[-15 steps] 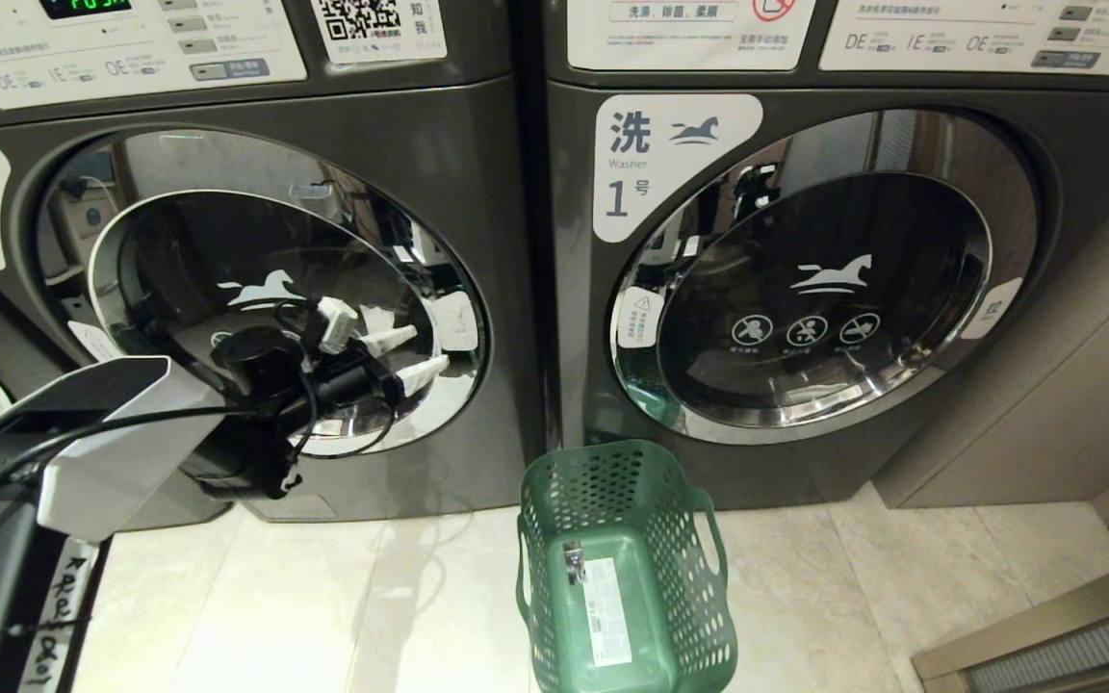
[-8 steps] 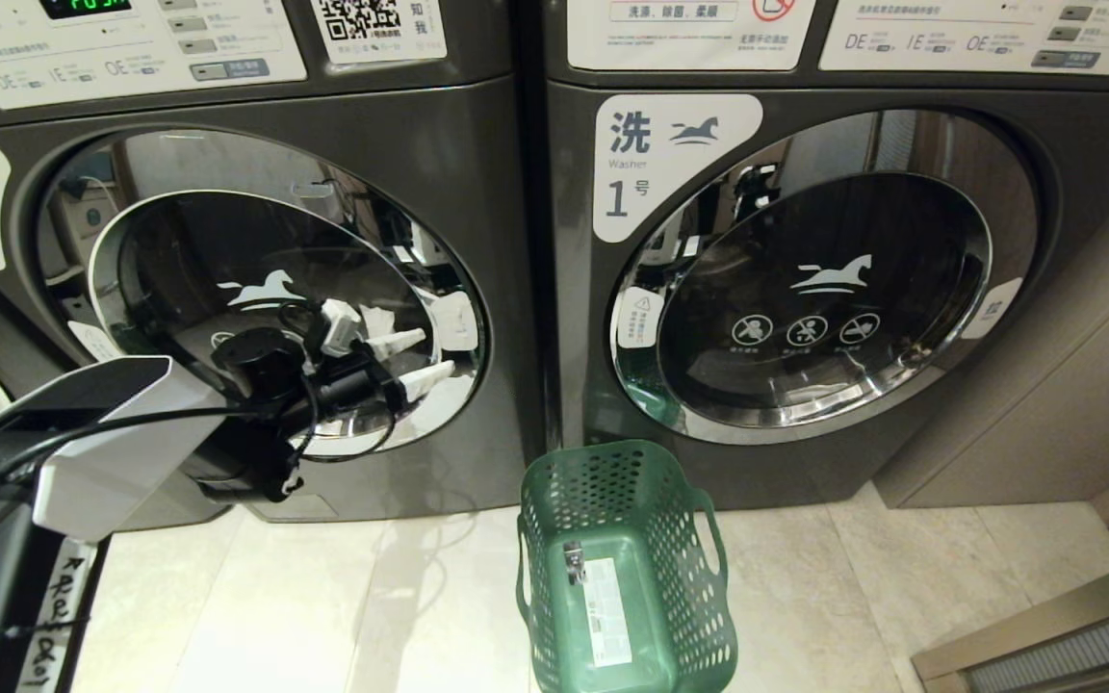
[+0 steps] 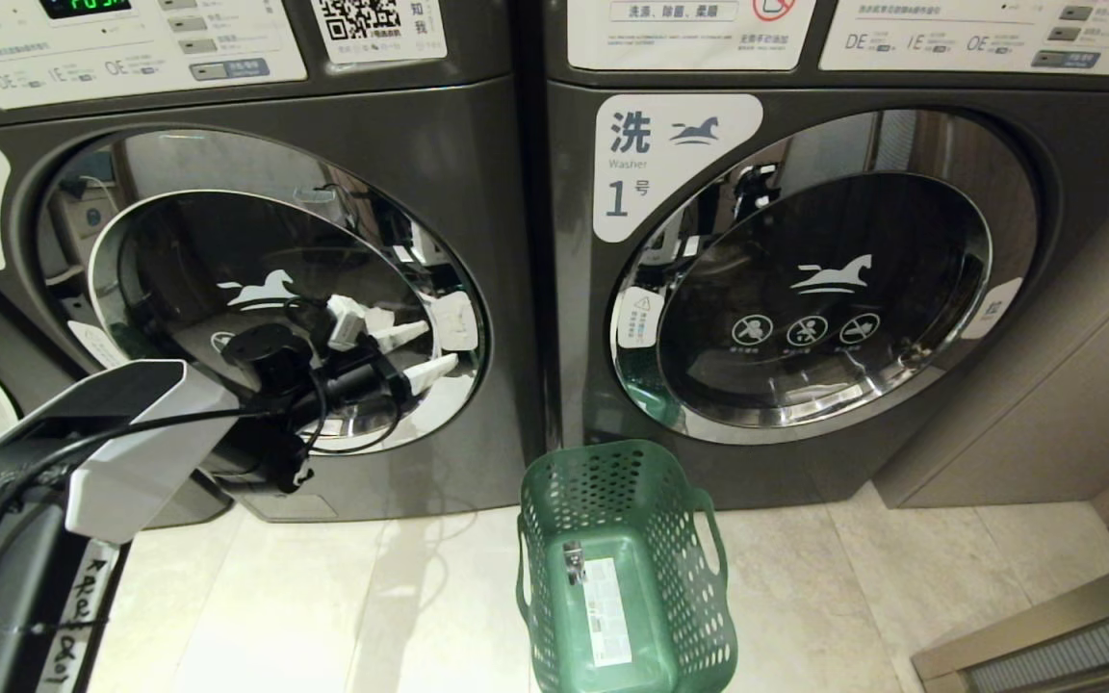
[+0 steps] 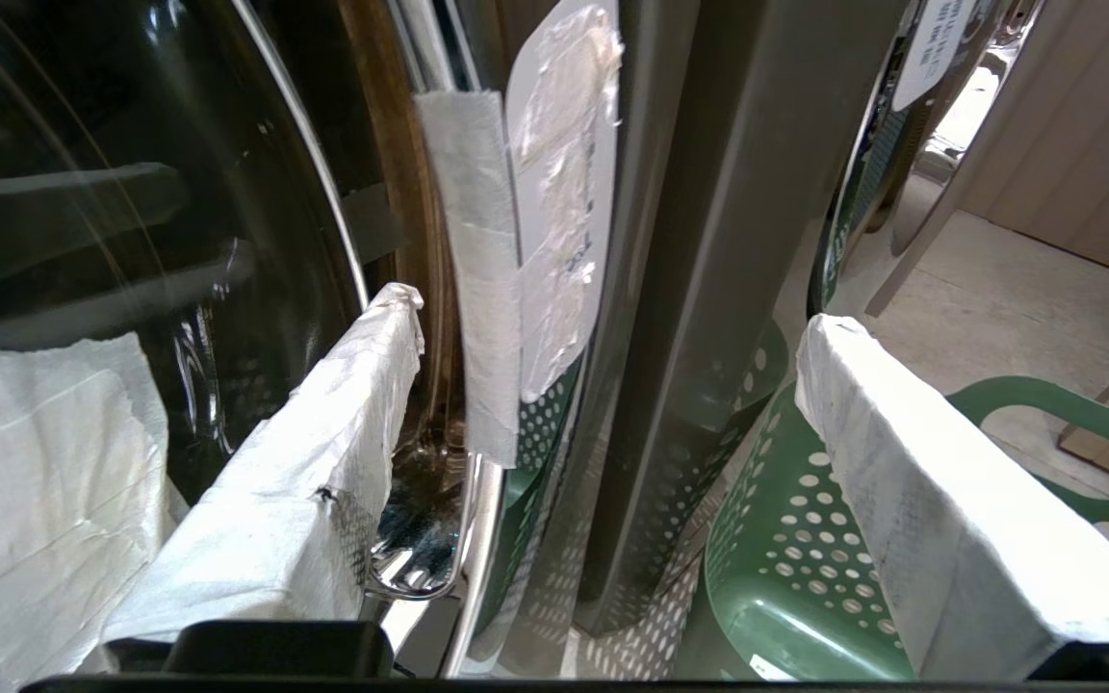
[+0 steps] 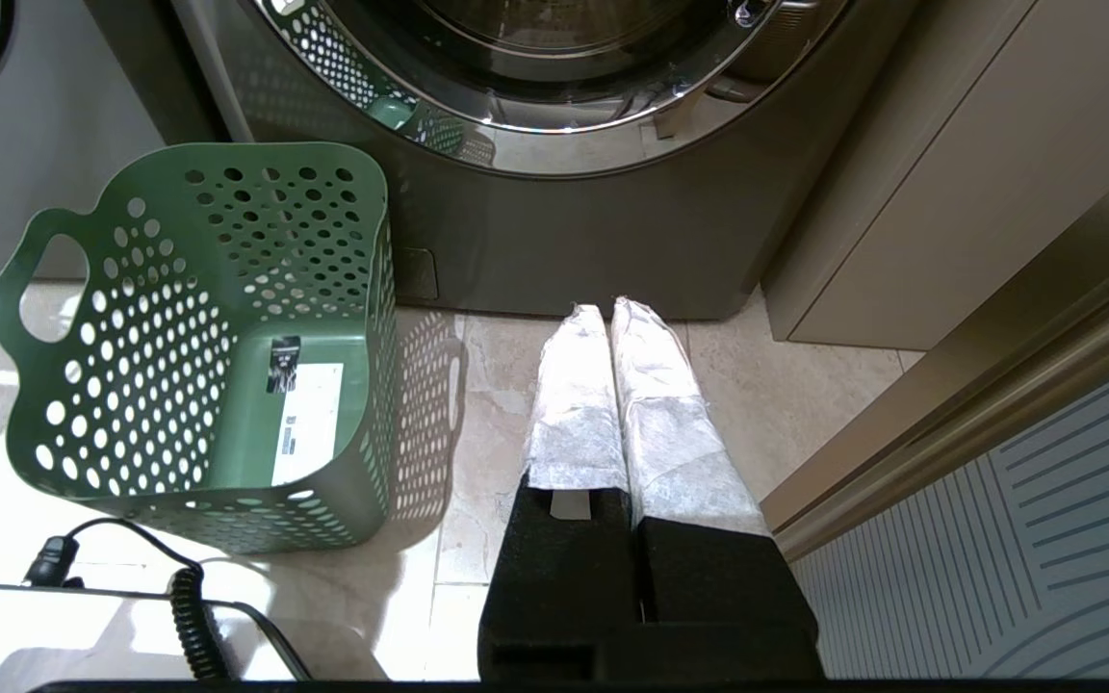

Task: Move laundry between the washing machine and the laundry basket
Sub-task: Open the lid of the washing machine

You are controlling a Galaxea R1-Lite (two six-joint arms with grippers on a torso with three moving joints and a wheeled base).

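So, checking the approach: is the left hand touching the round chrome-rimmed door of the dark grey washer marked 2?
Cannot tell: left hand overlaps the door in both views.

Floor: I see pale beige stone tiles (image 3: 901, 587) with thin grout lines, glossy enough to catch soft reflections.
Wall panel: on my right a plain beige panel (image 3: 1074, 385) stands beside the machines and meets the floor at a clean edge.
Threshold: a brushed metal strip (image 5: 978, 385) runs diagonally at lower right, with a grey ribbed surface (image 5: 1026, 549) just beyond it.
Neighbouring washer: the dark grey front-loader marked "1" (image 3: 1074, 144) fills the right half of my head view, door shut.
Light: warm indoor light, bright patches on the tiles, glints on the chrome door ring.
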